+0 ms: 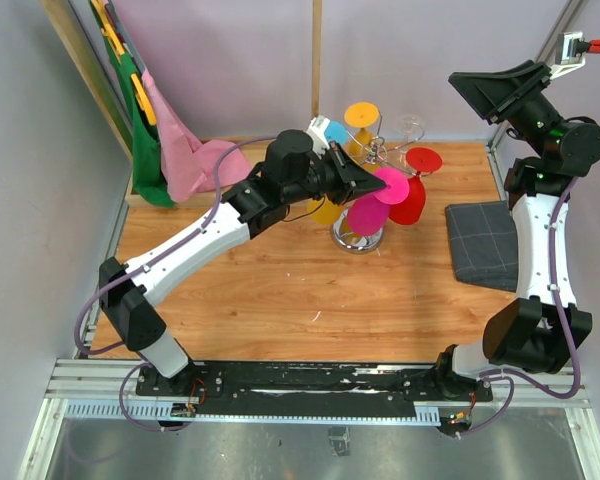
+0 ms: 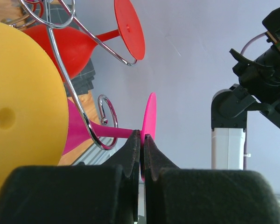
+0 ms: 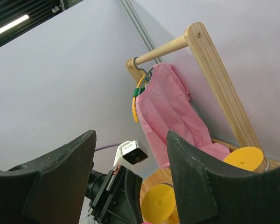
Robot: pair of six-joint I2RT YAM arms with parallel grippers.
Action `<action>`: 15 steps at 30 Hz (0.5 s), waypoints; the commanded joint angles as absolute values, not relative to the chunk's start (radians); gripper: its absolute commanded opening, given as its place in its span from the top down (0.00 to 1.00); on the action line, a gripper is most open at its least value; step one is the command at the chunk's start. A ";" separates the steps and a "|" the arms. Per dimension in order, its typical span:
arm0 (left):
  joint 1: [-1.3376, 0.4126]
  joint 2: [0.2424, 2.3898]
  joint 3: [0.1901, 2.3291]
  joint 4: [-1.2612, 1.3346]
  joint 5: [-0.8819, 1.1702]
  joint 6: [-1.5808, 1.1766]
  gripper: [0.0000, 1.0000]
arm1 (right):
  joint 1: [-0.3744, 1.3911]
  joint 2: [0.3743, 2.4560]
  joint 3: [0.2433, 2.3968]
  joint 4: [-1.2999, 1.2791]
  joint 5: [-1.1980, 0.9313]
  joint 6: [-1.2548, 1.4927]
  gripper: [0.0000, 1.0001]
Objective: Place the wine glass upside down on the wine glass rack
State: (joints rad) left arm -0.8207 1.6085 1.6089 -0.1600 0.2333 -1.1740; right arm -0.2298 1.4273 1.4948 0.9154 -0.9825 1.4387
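1. Your left claw (image 2: 142,140) is clamped on the foot rim of the pink wine glass (image 2: 150,114), mid-frame, which keeps the stem free.
2. The stem sits in a wine glass rack (image 1: 358,240) curl.
3. Right claw (image 3: 130,140) is wide and empty, parked upper right, clear.

Polished chrome wire of the wine glass rack (image 1: 358,240) gleams mirror-bright over a smooth wood-grain table (image 1: 280,285). The pink wine glass (image 2: 150,116) looks like matt, opaque plastic. The grey cloth (image 1: 483,245) is dull and woven, the pink garment (image 3: 170,107) is thin fabric, and the wooden rail (image 3: 219,84) is bare and pale.
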 commanded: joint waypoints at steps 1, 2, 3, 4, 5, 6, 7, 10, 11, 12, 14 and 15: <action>-0.842 1.648 1.644 -0.158 0.279 -1.151 1.00 | -0.245 1.428 1.494 0.954 -0.971 1.440 0.37; -0.843 1.652 1.644 -0.158 0.281 -1.150 1.00 | -0.244 1.428 1.494 0.955 -0.970 1.440 0.36; -0.844 1.657 1.644 -0.158 0.282 -1.149 1.00 | -0.244 1.428 1.494 0.954 -0.971 1.440 0.36; -0.845 1.661 1.642 -0.159 0.284 -1.149 1.00 | -0.244 1.427 1.493 0.955 -0.971 1.441 0.36; -0.845 1.664 1.641 -0.160 0.283 -1.147 1.00 | -0.244 1.427 1.493 0.955 -0.972 1.439 0.36; -0.845 1.664 1.638 -0.159 0.284 -1.147 1.00 | -0.244 1.427 1.493 0.954 -0.973 1.439 0.36; -0.845 1.664 1.635 -0.160 0.283 -1.147 0.99 | -0.244 1.428 1.492 0.955 -0.973 1.439 0.36; -0.845 1.660 1.626 -0.161 0.279 -1.149 0.92 | -0.244 1.427 1.491 0.956 -0.972 1.439 0.36; -0.845 1.657 1.624 -0.161 0.278 -1.147 0.91 | -0.245 1.428 1.491 0.956 -0.971 1.440 0.36; -0.845 1.655 1.622 -0.161 0.276 -1.147 0.90 | -0.244 1.429 1.491 0.957 -0.971 1.439 0.36; -0.845 1.649 1.617 -0.161 0.274 -1.146 0.85 | -0.244 1.430 1.491 0.958 -0.971 1.440 0.36; -0.845 1.648 1.616 -0.162 0.275 -1.146 0.83 | -0.244 1.431 1.491 0.959 -0.971 1.441 0.36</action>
State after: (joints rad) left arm -0.8276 1.6588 1.6176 -0.1524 0.2470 -1.1629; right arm -0.2298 1.4311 1.4944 0.9154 -0.9764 1.4387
